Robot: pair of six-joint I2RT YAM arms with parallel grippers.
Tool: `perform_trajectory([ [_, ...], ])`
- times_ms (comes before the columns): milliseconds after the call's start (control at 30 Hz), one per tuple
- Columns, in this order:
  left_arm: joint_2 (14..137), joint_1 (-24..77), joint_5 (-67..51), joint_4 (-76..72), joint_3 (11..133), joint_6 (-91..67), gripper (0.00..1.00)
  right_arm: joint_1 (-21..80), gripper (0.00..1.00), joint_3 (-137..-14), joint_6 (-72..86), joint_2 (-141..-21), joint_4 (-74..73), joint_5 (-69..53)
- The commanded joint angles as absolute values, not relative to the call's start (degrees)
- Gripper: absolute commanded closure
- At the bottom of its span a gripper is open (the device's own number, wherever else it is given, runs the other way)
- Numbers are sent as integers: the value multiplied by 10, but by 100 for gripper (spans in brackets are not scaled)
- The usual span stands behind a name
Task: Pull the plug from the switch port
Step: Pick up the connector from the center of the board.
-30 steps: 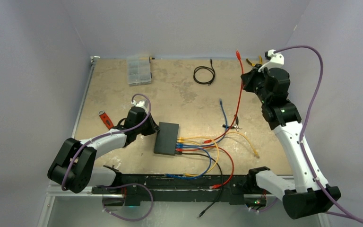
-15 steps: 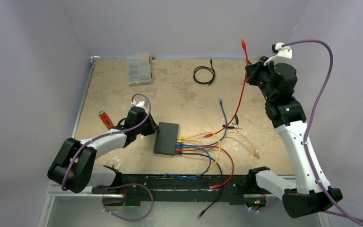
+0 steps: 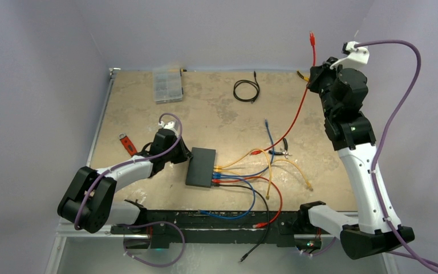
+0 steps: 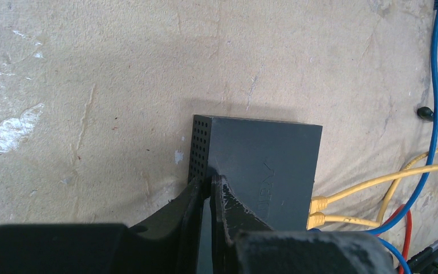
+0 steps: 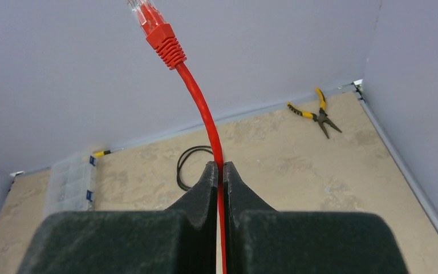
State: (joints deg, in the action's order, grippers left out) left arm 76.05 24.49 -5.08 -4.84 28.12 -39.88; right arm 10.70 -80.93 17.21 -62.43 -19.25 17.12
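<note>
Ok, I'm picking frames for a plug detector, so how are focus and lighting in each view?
Left wrist: the switch is sharp and throws a soft shadow beyond it, while the left claw is a dark foreground blur. Right wrist: the red plug is fairly sharp, its clear tip clipped at the top edge; the right claw is blurred. Top external: even light, small detail lost.

**Plain little booth, scuffed tan bench**

So the bench point(image 3: 148, 114) is a tan, mottled board, with pale scuffs and hairline cracks all over it. Pale grey-lavender walls box it in on three sides: back wall point(image 3: 205, 28), left wall point(image 3: 34, 85) and right wall point(image 3: 433, 171). A black rail point(image 3: 217, 217) runs along the near edge. Light's soft and even, only faint shadows.
</note>
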Motion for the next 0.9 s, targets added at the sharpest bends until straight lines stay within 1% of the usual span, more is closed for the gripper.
perform_trajectory([
  [0, 786, 241, -14, 28, 262, -375, 90, 104, 100, -842, 150, -604, -159, 237],
  [367, 796, 241, -17, 24, 264, -375, 90, 104, 100, -859, 104, -617, -144, 342],
  [533, 807, 241, -16, 25, 273, -372, 90, 104, 100, -861, 102, -638, -153, 355],
  [700, 806, 241, -15, 27, 274, -371, 90, 104, 100, -835, 106, -663, -151, 312],
  [867, 806, 241, -16, 28, 273, -371, 90, 104, 100, -798, 126, -713, -162, 180],
])
